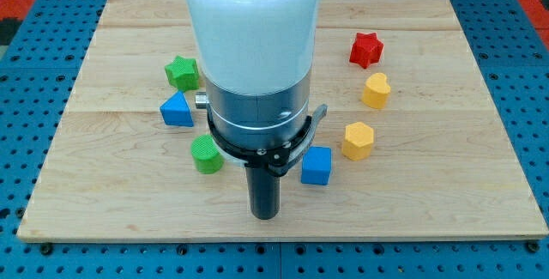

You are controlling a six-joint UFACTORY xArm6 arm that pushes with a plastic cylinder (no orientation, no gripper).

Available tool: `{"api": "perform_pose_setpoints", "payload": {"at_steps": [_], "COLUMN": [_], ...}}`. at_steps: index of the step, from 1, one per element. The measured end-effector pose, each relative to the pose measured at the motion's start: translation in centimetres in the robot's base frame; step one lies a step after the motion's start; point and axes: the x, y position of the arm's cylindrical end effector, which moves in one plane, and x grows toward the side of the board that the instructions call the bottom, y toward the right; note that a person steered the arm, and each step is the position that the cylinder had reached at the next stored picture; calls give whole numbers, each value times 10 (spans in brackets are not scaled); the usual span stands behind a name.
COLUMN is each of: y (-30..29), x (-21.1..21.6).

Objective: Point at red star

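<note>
The red star [365,49] lies on the wooden board [429,184] at the view's upper right. My tip [264,215] is at the view's lower middle, well below and to the left of the red star. It sits just left of the blue cube [316,166] and to the lower right of the green cylinder [206,154]. The tip touches no block.
A yellow heart-like block [376,90] and a yellow hexagon [358,140] lie below the red star. A green star [182,72] and a blue triangular block [177,109] lie at the left. The arm's body [253,47] hides the board's middle.
</note>
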Motion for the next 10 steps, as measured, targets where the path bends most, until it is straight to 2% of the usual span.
{"api": "perform_pose_setpoints", "payload": {"at_steps": [2,3,4,5,6,8,9,10], "y": [0,57,191,221,220,220,218,211], "x": [0,0,-15,-55,-97,-97,-113,-157]}}
